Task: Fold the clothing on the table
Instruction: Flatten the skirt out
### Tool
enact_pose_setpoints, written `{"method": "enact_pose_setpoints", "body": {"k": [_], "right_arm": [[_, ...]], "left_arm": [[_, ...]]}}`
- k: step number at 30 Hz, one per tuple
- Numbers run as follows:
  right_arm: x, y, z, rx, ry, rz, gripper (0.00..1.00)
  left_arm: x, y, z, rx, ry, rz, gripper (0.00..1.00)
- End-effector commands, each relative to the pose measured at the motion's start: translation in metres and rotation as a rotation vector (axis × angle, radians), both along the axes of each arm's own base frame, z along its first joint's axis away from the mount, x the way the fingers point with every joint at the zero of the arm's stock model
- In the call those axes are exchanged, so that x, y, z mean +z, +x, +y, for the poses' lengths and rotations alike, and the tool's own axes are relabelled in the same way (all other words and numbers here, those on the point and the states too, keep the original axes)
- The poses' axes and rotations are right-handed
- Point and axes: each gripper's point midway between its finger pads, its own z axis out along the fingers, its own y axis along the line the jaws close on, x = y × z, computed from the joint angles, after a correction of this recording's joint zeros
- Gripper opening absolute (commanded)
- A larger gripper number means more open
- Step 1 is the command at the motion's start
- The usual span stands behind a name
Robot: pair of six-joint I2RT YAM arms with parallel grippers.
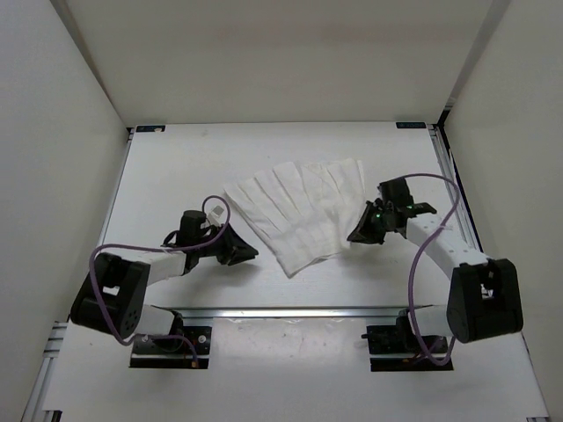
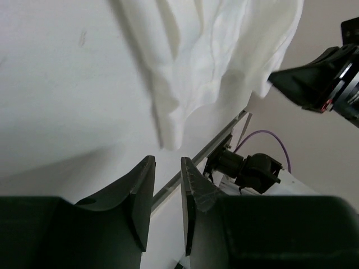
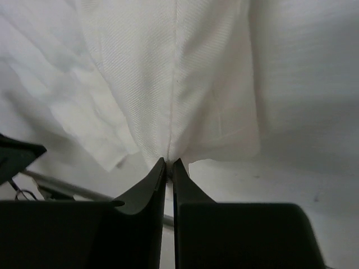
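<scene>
White walls enclose the table (image 1: 176, 176), where the clothing (image 1: 299, 215) lies flat between the two claws. Its pleats run lengthwise away from them, and its wider edge fans toward the far side. The right claw (image 3: 169, 162), all but closed, pinches the garment's near edge. The left claw (image 2: 167, 162) stands slightly parted and empty, the cloth's corner just ahead of it.

At lower left, the left arm (image 1: 154, 264) pairs white link shells with bulky black joint housings. The right arm (image 1: 440, 246) at lower right matches, each trailing a thin purple cable (image 1: 433, 178). The left end effector (image 2: 167, 163) and right end effector (image 3: 169, 162) are matte black, with two tapering wedge fingers.
</scene>
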Motion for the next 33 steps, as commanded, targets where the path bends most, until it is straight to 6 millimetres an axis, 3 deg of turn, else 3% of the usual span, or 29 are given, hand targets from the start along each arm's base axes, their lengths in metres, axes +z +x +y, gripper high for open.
{"method": "enact_pose_setpoints", "body": {"k": [1, 4, 6, 10, 16, 24, 33], "right_arm": [[0.011, -0.023, 0.038, 0.165, 0.058, 0.091, 0.0], [0.027, -0.024, 0.053, 0.255, 0.173, 0.07, 0.0], [0.059, -0.03, 0.078, 0.39, 0.497, 0.029, 0.0], [0.063, -0.039, 0.085, 0.421, 0.546, 0.032, 0.01], [0.025, -0.05, 0.059, 0.268, 0.495, 0.144, 0.01], [0.009, -0.056, 0.049, 0.219, 0.51, 0.176, 0.0], [0.007, -0.048, 0.054, 0.224, 0.542, 0.193, 0.0]], "left_arm": [[0.026, 0.034, -0.015, 0.026, -0.029, -0.105, 0.36], [0.02, 0.04, -0.015, 0.033, -0.017, -0.083, 0.36], [0.013, 0.041, -0.015, 0.027, -0.007, -0.066, 0.37], [0.001, 0.041, -0.008, 0.029, 0.017, -0.034, 0.36], [-0.008, 0.041, 0.012, 0.054, 0.054, -0.01, 0.36], [-0.005, 0.032, 0.027, 0.056, 0.056, 0.001, 0.36], [-0.03, 0.007, 0.019, -0.002, 0.146, 0.049, 0.34]]}}
